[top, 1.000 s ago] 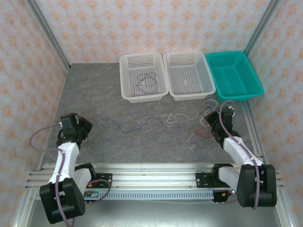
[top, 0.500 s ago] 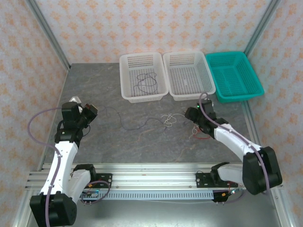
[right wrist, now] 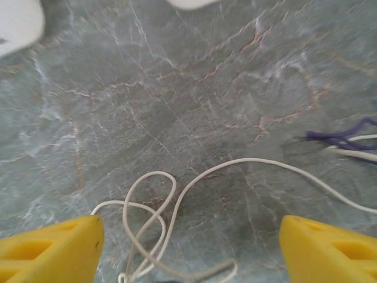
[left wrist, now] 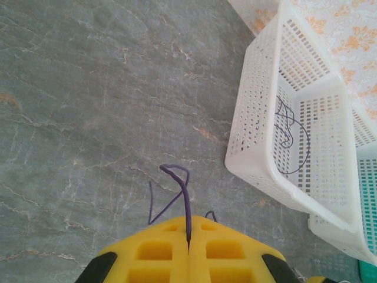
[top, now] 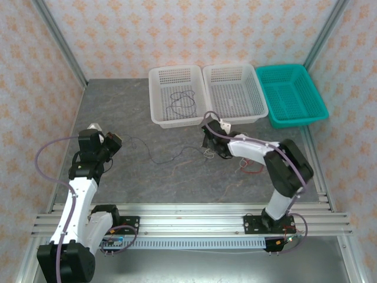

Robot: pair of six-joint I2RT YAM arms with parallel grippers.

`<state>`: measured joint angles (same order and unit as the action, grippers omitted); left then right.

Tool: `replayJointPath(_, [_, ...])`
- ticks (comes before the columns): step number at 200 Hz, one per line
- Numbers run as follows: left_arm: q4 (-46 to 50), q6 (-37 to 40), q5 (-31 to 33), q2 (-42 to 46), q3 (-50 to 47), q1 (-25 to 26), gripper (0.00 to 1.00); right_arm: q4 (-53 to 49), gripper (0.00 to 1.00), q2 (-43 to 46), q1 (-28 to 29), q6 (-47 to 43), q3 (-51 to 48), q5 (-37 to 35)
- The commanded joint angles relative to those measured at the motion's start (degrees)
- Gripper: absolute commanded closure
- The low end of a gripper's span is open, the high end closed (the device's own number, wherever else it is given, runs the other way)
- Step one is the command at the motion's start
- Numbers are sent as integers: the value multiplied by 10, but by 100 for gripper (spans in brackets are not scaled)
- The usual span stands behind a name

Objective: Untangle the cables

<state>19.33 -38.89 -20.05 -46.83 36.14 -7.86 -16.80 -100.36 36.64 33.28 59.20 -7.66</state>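
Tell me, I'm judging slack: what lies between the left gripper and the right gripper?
The dark purple cable, pinched in the shut left gripper, trails across the table to white cable loops under the open right gripper; top view.

Left end effector (left wrist: 188, 231) clamped shut — right end effector (right wrist: 189, 230) spread wide, its arm stretched inward.

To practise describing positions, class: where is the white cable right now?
In the right wrist view the white cable lies looped on the grey table below the open right gripper; from above, that is near the middle basket's front left corner.
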Motion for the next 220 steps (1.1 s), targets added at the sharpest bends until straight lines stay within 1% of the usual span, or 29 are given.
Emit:
replayJointPath(1, [12, 21, 26, 10, -5, 5, 100, -46, 19, -33, 17, 6, 41, 3])
replayJointPath(10, [8, 22, 29, 3, -8, 5, 100, -60, 21, -51, 25, -1, 51, -4])
replayJointPath(20, [3, 21, 30, -6, -8, 5, 100, -79, 28, -72, 31, -3, 60, -23])
replayJointPath(42, [2, 18, 47, -20, -4, 5, 100, -89, 53, -90, 31, 0, 43, -74])
replayJointPath(45, [4, 17, 54, -20, -3, 5, 100, -89, 58, -90, 31, 0, 40, -79])
replayJointPath(46, [4, 17, 56, -20, -3, 4, 100, -90, 61, -90, 30, 0, 39, -81])
replayJointPath(47, [5, 17, 59, -20, -2, 4, 100, -90, 61, -90, 30, 0, 39, -81])
replayJointPath(49, [8, 15, 65, -20, -1, 4, 100, -91, 68, -90, 29, 0, 37, -82])
replayJointPath(52, [11, 14, 76, -20, 1, 3, 100, -92, 74, -89, 28, -1, 35, -84])
replayJointPath(61, [25, 11, 100, -20, 9, -7, 100, -93, 87, -81, 22, 2, 24, -89])
replayJointPath(63, [27, 11, 103, -21, 11, -11, 100, -90, 91, -79, 20, 1, 20, -89])
replayJointPath(73, [33, 8, 101, -22, 20, -36, 100, -83, 99, -64, 6, 4, 1, -85])
replayJointPath(92, [28, -8, 69, -26, 32, -94, 100, -52, 100, -21, -38, 16, -47, -59])
replayJointPath(111, [41, -13, 66, -32, 58, -126, 100, -29, 100, 27, -88, 24, -96, -46])
replayJointPath(121, [48, -10, 67, -38, 77, -135, 100, -20, 100, 53, -110, 26, -117, -46])
replayJointPath(129, [55, -9, 70, -41, 92, -141, 100, 2, 100, 74, -128, 26, -137, -24])
replayJointPath(140, [61, -7, 72, -45, 112, -148, 100, 17, 100, 99, -144, 38, -157, -19])
replayJointPath(174, [80, -7, 87, -58, 180, -165, 100, 16, 100, 131, -159, 41, -172, -18])
replayJointPath(186, [87, -8, 88, -63, 202, -173, 100, 26, 100, 140, -170, 43, -182, -3])
replayJointPath(198, [68, -13, 55, -68, 215, -174, 100, 39, 100, 148, -173, 34, -190, 14])
replayJointPath(220, [-10, -42, -87, -91, 230, -173, 100, 71, 100, 149, -172, 1, -192, 100])
